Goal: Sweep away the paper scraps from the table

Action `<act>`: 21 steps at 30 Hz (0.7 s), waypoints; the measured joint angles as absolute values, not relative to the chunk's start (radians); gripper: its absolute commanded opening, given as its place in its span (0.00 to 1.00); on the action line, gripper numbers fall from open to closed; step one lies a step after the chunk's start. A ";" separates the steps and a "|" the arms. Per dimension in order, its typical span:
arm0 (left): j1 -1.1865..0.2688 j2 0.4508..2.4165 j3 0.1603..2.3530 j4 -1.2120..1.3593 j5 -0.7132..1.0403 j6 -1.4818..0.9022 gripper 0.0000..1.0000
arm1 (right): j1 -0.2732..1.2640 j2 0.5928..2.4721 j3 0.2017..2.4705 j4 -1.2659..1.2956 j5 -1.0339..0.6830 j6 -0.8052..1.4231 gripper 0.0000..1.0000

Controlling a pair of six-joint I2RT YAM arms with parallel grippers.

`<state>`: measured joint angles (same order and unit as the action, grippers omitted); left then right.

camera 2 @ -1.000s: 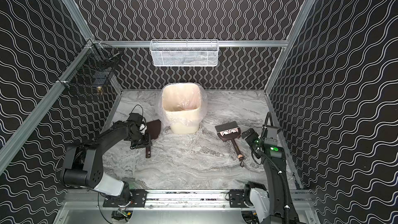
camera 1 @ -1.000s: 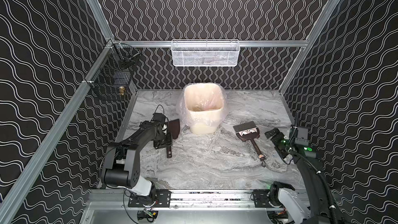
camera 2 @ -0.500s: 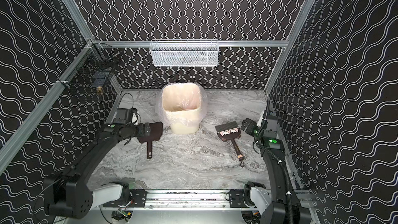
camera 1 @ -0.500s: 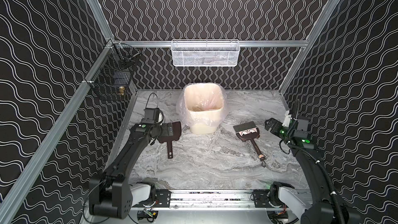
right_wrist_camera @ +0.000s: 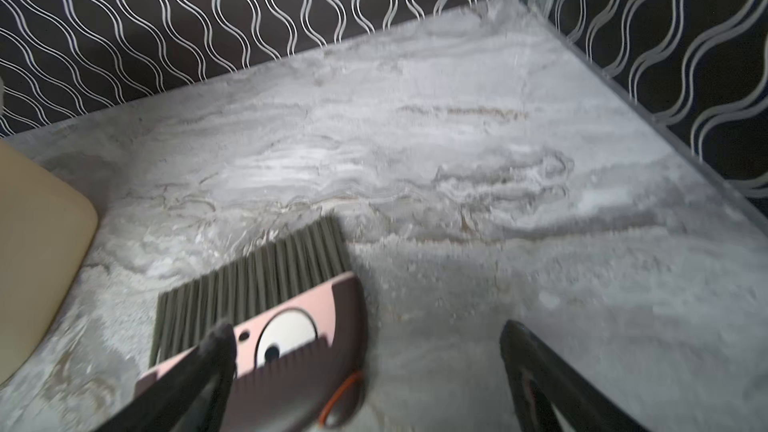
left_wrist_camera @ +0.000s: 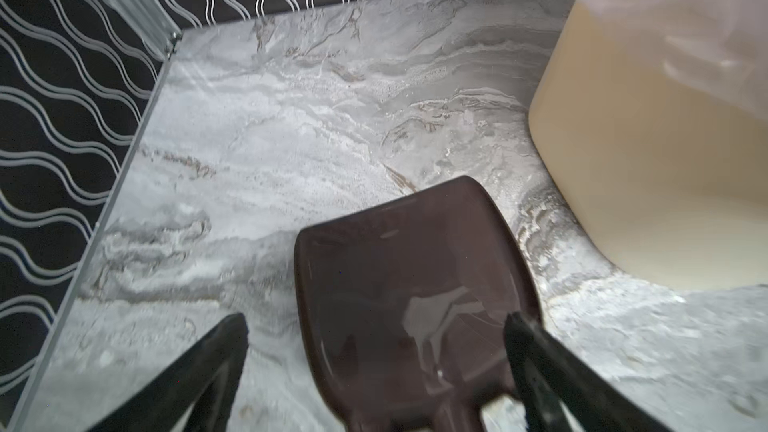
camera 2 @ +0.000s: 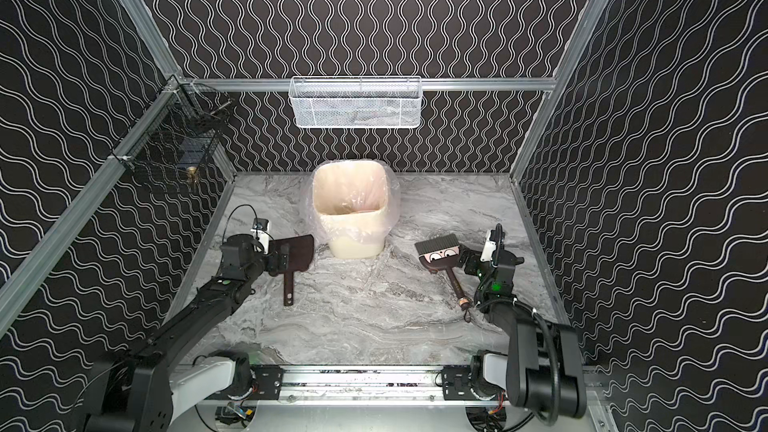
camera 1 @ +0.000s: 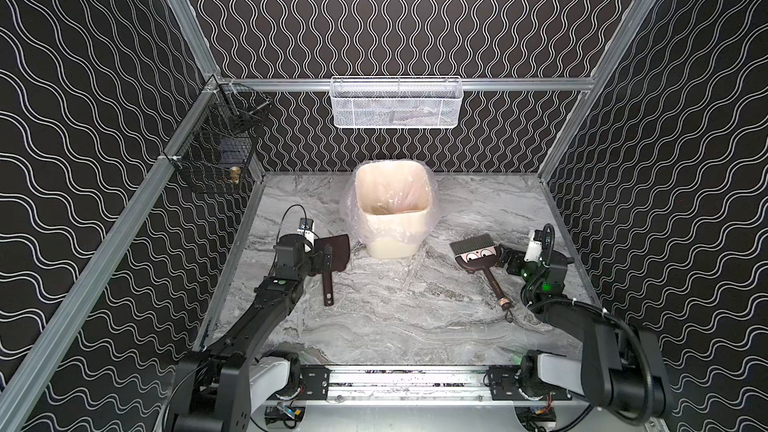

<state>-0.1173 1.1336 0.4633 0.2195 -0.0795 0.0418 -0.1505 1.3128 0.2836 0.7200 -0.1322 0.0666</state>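
Paper scraps: none can be made out in any view. Only both top views look into the bin, and its bottom is too dim to read.
Table [camera 1: 395, 317]: marble surface carrying the bin, the dustpan and the brush.
Bin [camera 1: 392, 243]: cream, with a clear liner, standing at rear centre. The wrist views show only its outer wall [left_wrist_camera: 644, 160].
Dustpan [camera 1: 338, 251]: dark brown, flat on the table just left of the bin. Its handle shows in full only in the top views. The left wrist view shows the glossy pan [left_wrist_camera: 407, 284].
Brush [camera 1: 473, 253]: lies right of the bin, bristles toward the rear wall. The right wrist view adds the cartoon eye and an orange ring [right_wrist_camera: 291, 326].
Left gripper [left_wrist_camera: 374, 324]: jaws wide, one on each side of the pan's handle end, gripping nothing.
Right gripper [right_wrist_camera: 365, 332]: jaws wide and empty, just beside the brush head. Contact cannot be told.
Baskets: white mesh basket [camera 1: 397, 105] and black wire basket [camera 1: 216, 155] hang on the rails, seen in the top views only.
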 measured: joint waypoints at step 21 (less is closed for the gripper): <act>-0.041 1.640 0.361 0.932 0.038 0.080 0.99 | -0.066 1.538 0.263 1.124 0.010 0.008 1.00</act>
